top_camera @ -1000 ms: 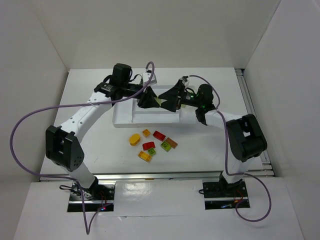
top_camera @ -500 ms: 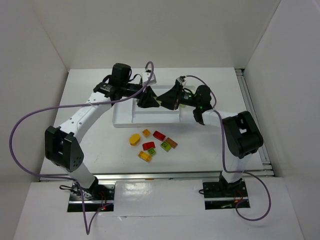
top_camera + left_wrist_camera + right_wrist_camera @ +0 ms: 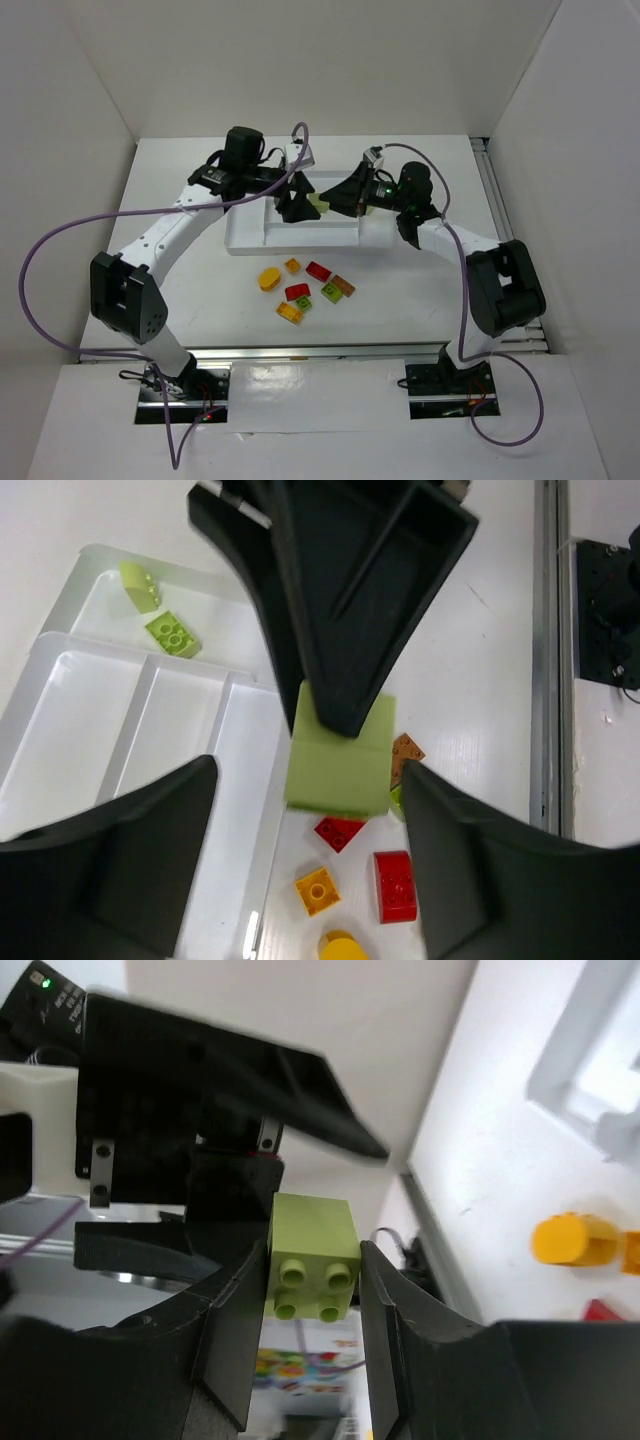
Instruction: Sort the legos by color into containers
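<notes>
My left gripper (image 3: 294,204) hangs over the white tray (image 3: 90,740), fingers wide apart and touching nothing. Between them, in the air above the tray, is a pale green brick (image 3: 340,765), square with four studs. The right gripper (image 3: 312,1258) has it clamped. Only the left wrist view shows two green bricks (image 3: 172,633) in an end compartment. The loose legos (image 3: 298,292) lie on open table nearby.

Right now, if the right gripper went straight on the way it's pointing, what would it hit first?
Most likely the left gripper, open and facing it just ahead above the white tray; the pale green brick the right gripper holds leads. Exact depth is unclear.
</notes>
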